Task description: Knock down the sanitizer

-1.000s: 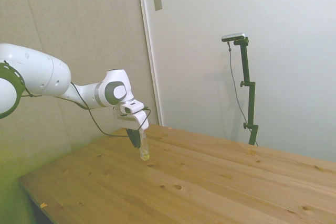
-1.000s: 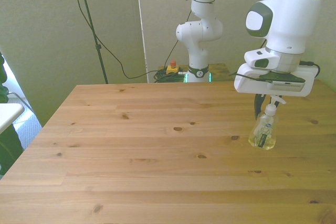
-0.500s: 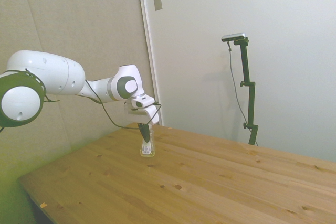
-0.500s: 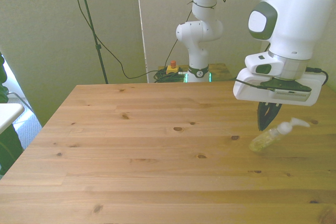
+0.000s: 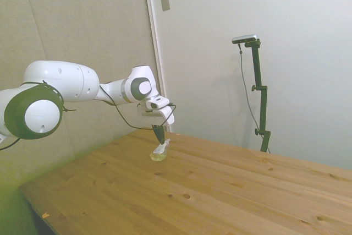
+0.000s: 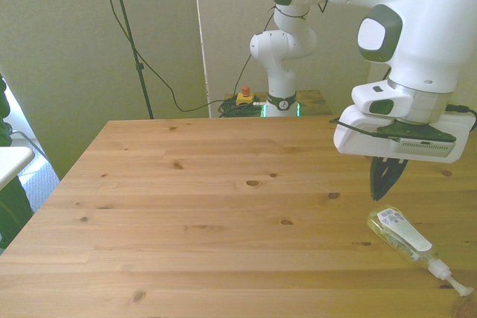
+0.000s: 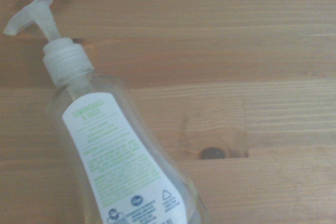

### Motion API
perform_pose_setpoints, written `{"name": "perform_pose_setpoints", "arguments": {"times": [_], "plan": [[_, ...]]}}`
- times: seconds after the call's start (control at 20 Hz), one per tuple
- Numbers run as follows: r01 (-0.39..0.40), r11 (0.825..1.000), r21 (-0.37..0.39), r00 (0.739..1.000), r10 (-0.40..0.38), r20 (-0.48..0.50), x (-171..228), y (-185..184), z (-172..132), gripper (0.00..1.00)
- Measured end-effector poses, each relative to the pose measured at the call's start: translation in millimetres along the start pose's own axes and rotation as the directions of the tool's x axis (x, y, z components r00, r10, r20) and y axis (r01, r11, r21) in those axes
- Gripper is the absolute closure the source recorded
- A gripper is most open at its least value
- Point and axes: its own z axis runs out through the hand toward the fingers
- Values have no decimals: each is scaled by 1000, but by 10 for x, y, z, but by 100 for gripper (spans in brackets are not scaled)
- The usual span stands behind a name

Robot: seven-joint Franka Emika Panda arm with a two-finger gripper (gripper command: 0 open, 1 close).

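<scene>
Wooden tabletop (image 6: pixel 186 206) carries little else; the arm (image 6: pixel 406 42) hangs its pincer (image 6: pixel 387 184) closed and empty, tips clear of the wood. Just below it the sanitizer (image 6: pixel 406 234) lies flat on its side, so the knockdown looks done.

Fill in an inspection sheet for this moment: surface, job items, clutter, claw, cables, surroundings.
Surface: wooden plank table, knots visible, dry.
Job's things: small clear plastic sanitizer bottle with white pump top lies on its side near the front view's right edge, pump pointing toward the near corner; label faces up in the wrist view.
Clutter: nothing seen.
Claw: claw hangs just above the bottle's base end, apart from it, fingers together, holding nothing.
Cables: black cable loops along the white arm; others hang behind the table.
Surroundings: plain walls; red button on a yellow box by the base.
</scene>
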Motion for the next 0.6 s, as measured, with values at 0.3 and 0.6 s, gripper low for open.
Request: {"name": "perform_pose_setpoints", "arguments": {"times": [0.3,0.6], "plan": [[36,999,-4,999,-36,-3,-335,206,-187,100],[36,999,-5,999,-36,-3,-565,739,-329,0]]}}
